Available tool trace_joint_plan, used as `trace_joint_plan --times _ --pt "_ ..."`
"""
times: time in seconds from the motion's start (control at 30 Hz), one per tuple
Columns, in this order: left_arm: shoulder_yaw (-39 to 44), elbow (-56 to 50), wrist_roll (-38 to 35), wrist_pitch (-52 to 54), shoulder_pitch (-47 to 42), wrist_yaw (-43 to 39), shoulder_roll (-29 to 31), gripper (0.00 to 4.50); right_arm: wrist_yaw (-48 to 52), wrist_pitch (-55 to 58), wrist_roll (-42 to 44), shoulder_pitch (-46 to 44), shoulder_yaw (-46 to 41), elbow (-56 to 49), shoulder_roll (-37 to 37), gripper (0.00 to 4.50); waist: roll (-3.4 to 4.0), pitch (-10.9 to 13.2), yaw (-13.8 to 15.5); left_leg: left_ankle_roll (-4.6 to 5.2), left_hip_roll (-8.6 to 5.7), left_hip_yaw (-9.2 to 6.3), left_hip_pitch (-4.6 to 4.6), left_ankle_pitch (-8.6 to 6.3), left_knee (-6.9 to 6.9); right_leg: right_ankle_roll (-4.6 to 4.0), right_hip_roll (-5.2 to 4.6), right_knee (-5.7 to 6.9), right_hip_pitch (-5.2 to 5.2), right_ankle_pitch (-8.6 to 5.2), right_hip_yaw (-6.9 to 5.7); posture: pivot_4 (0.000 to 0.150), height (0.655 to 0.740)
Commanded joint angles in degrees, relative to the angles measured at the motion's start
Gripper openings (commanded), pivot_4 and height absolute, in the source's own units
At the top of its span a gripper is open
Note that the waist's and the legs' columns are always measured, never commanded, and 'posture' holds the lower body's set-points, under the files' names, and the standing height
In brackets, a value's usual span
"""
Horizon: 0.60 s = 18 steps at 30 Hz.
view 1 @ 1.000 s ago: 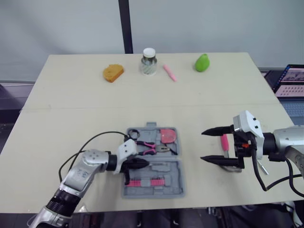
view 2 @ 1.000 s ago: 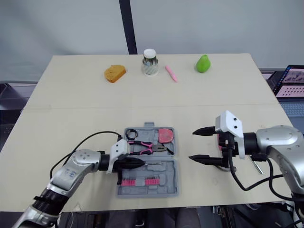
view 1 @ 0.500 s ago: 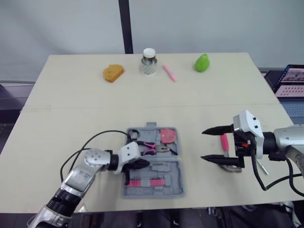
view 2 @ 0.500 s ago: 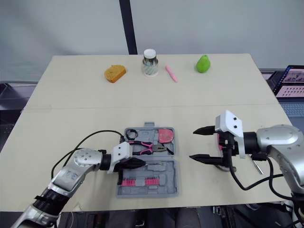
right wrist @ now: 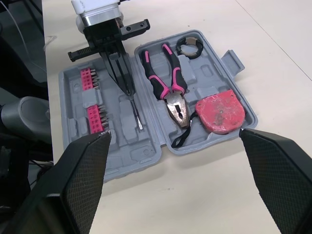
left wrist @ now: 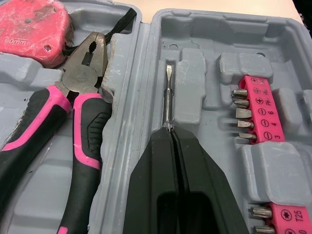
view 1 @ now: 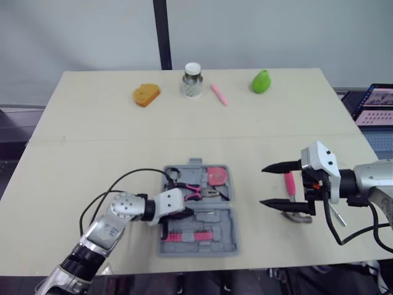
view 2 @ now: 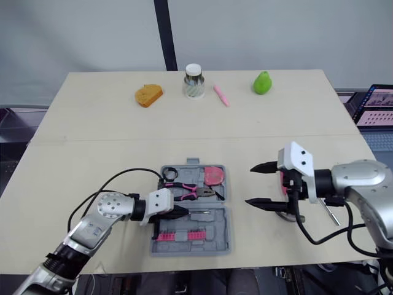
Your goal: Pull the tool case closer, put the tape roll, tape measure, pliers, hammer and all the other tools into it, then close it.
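Observation:
The grey tool case lies open near the table's front edge. In its far half sit the black tape roll, pink-handled pliers and red tape measure. Pink bit holders fill the near half. My left gripper is low over that near half, shut on a thin screwdriver whose shaft pokes out past the fingertips into a moulded slot. My right gripper stands open to the right of the case. The pink-handled hammer lies on the table under its fingers.
Along the far edge are an orange piece of bread, a jar with a white lid, a pink pen and a green pear. A thin metal tool lies right of the hammer. A laptop sits beyond the right edge.
My left gripper has slid a little to the right over the case's near half with the screwdriver. The right gripper has stayed almost still.

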Motion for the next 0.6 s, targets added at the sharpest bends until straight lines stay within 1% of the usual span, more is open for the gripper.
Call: trace_joint_plan --times 0.03,0.17,0.23,0.33,0.37,0.4,0.43,0.5,0.6 --pt "-2.24 2.73 2.28 1.14 2.31 -0.35 0.66 0.07 0.74 -1.03 0.3 -0.88 -0.89 -0.13 -0.81 4.5 0.0 0.0 0.0 0.0 0.0 0.0 0.0 0.0 0.0 0.0 0.0 0.0 0.0 0.0 0.0 0.15 0.74" --pt "1.66 1.3 -2.74 5.16 1.5 -0.13 -1.19 0.07 0.54 -0.79 1.16 -0.93 -1.54 0.21 -0.48 4.5 0.0 0.0 0.0 0.0 0.0 0.0 0.0 0.0 0.0 0.0 0.0 0.0 0.0 0.0 -0.01 0.15 0.74" --pt "4.22 -0.75 -6.52 7.96 1.52 -1.04 -1.49 0.07 0.53 -0.61 1.5 -0.73 -2.0 0.53 -0.47 4.5 0.0 0.0 0.01 0.0 0.0 0.0 -0.01 0.0 0.0 0.0 0.0 0.01 0.0 0.0 -0.01 0.15 0.74" --pt "13.2 -6.87 -18.69 18.45 1.7 -0.53 -2.41 0.07 -0.23 0.31 2.99 0.24 -4.69 2.56 -0.01 4.5 -0.01 0.01 -0.09 0.0 0.02 -0.01 -0.03 0.0 0.0 0.0 0.0 0.01 -0.01 0.0 -0.02 0.15 0.74" --pt "17.08 -8.89 -22.16 21.84 1.76 0.17 -1.69 0.07 -0.35 0.71 3.49 1.03 -5.89 3.6 0.02 4.5 -0.02 0.02 -0.06 0.0 0.02 -0.02 -0.04 0.0 0.0 0.0 0.0 0.01 -0.02 0.0 -0.02 0.15 0.74" --pt "19.45 -10.24 -24.13 24.07 1.82 0.79 -1.11 0.07 -0.32 0.88 3.76 1.65 -6.66 4.31 0.0 4.5 -0.02 0.02 0.02 0.0 0.03 -0.04 -0.06 0.0 0.01 0.0 -0.01 0.01 -0.02 0.0 -0.04 0.15 0.74" --pt "22.77 -11.19 -24.56 25.01 3.02 0.97 1.33 0.29 -0.41 1.28 3.89 3.2 -8.32 6.12 0.08 4.5 -0.02 0.02 0.03 0.0 0.03 -0.08 -0.06 0.0 0.01 0.0 -0.01 0.01 0.0 0.0 -0.06 0.15 0.74" --pt "27.2 -11.67 -23.79 25.06 5.61 1.22 5.46 0.93 -0.38 0.98 3.02 5.96 -10.59 9.49 0.07 4.5 -0.03 0.01 -0.07 0.0 0.02 -0.08 -0.05 0.0 0.01 0.0 -0.01 0.0 0.02 0.0 -0.08 0.15 0.74" --pt "36.11 -10.55 -23.59 24.0 10.9 2.02 10.46 2.44 -0.5 -1.55 0.25 10.06 -14.13 17.94 -0.09 4.5 -0.02 0.01 -0.15 0.0 -0.02 0.0 -0.01 0.0 -0.08 0.0 -0.01 -0.05 0.01 0.0 -0.06 0.15 0.74"
